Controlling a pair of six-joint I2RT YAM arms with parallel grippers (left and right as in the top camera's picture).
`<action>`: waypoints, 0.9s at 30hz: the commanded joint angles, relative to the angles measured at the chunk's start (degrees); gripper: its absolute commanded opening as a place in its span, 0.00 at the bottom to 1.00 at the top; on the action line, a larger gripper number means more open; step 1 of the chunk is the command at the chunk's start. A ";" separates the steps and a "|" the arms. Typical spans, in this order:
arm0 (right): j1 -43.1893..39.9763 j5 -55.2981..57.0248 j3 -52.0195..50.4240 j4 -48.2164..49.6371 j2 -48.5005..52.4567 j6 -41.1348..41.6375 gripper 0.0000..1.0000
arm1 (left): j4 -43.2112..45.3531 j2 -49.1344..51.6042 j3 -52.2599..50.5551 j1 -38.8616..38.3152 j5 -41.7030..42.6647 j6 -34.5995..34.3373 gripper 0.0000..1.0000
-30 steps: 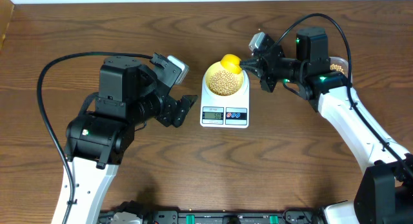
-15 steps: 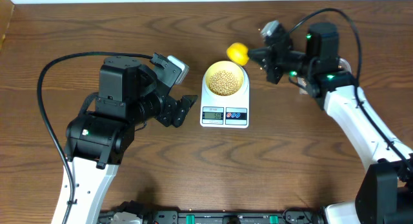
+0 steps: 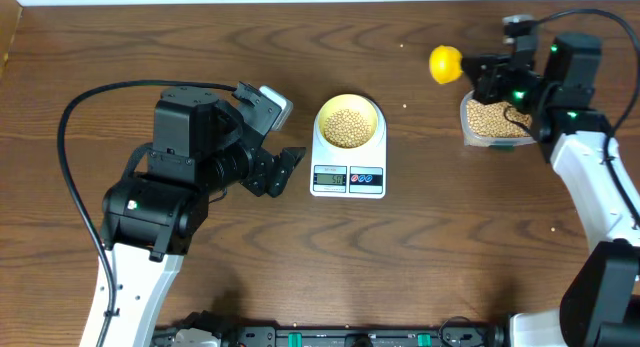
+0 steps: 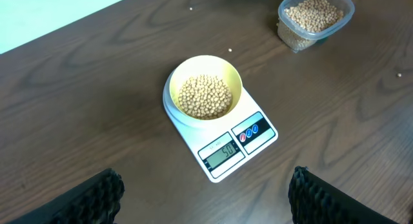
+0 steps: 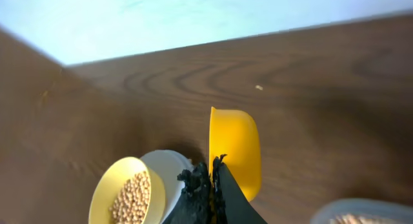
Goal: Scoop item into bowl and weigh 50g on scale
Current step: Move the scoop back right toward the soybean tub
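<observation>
The pale yellow-green bowl (image 3: 349, 123) holds tan beans (image 3: 347, 126) and stands on the white scale (image 3: 348, 170); its display is lit. The same bowl (image 4: 205, 95) and scale (image 4: 232, 146) show in the left wrist view. My right gripper (image 3: 487, 70) is shut on the handle of the yellow scoop (image 3: 445, 64), held above the table right of the scale and beside the clear tub of beans (image 3: 494, 119). In the right wrist view the scoop (image 5: 235, 150) is tipped on its side and looks empty. My left gripper (image 3: 290, 165) is open and empty, left of the scale.
A few stray beans lie on the wood, one behind the scale (image 4: 230, 50). The clear tub (image 4: 314, 17) stands at the back right. A black cable (image 3: 90, 102) loops over the left arm.
My right gripper has carried the yellow scoop from over the bowl away to the right, up to the clear tub. The left arm has not moved.
</observation>
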 commanded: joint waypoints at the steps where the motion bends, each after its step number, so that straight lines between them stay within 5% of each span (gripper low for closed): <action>1: -2.51 1.20 -0.13 -1.70 -0.48 8.79 0.01 | -0.07 0.11 -0.22 0.35 0.31 0.50 0.84; 6: -5.81 5.99 -0.13 -9.09 -1.36 17.44 0.01 | -0.07 0.11 -0.22 0.35 0.31 0.50 0.84; 18: -6.56 33.51 -0.13 -25.77 -8.35 17.29 0.02 | -0.07 0.11 -0.22 0.35 0.31 0.50 0.84; 27: -6.54 36.72 -0.13 -26.23 -5.29 17.33 0.01 | -0.07 0.11 -0.22 0.35 0.31 0.50 0.84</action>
